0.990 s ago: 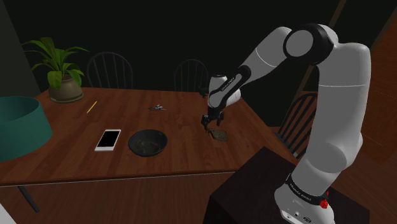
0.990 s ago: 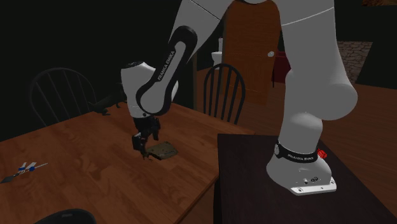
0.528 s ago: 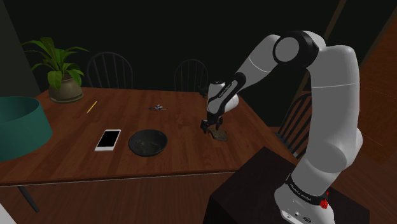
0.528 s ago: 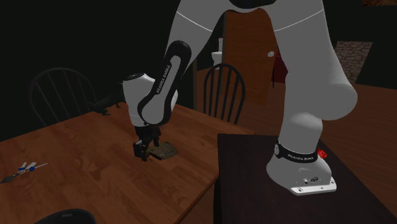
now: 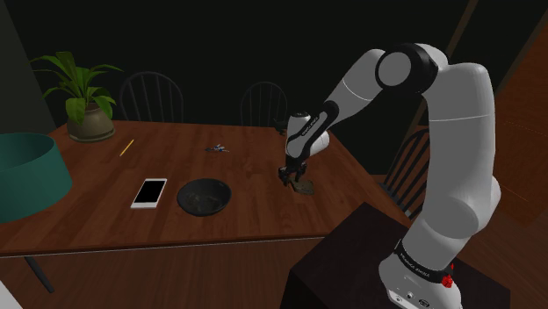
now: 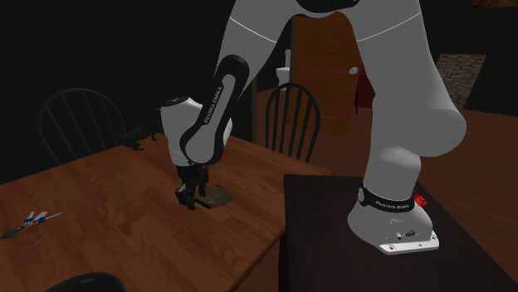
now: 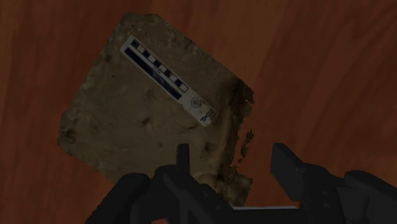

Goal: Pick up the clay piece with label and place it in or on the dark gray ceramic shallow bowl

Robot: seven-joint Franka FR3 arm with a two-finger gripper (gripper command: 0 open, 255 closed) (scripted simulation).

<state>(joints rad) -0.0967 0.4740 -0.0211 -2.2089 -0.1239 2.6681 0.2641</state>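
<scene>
The clay piece (image 7: pixel 146 121) is a flat brownish slab with a white label (image 7: pixel 168 79) bearing blue marks. It lies on the wooden table (image 5: pixel 237 171) near the edge closest to the stand. My gripper (image 7: pixel 233 154) is down at the table over one corner of the slab, in the shoulder view (image 5: pixel 288 180) and in the second exterior view (image 6: pixel 189 199). Its fingers stand apart with that corner between them; one fingertip (image 7: pixel 184 156) overlaps the clay, and a strip of wood shows beside the other. The dark shallow bowl (image 5: pixel 204 196) sits to the shoulder view's left of the clay piece (image 5: pixel 305 185).
A white phone (image 5: pixel 149 192) lies beside the bowl. Farther back are a pencil (image 5: pixel 126 147), a small blue-white object (image 5: pixel 216 148) and a potted plant (image 5: pixel 83 105). A teal round thing (image 5: pixel 26 171) is at the left edge. Chairs (image 5: pixel 263 105) stand behind the table.
The arm has lowered and the gripper has come down from just above the clay piece to its corner. The fingers have drawn closer together.
</scene>
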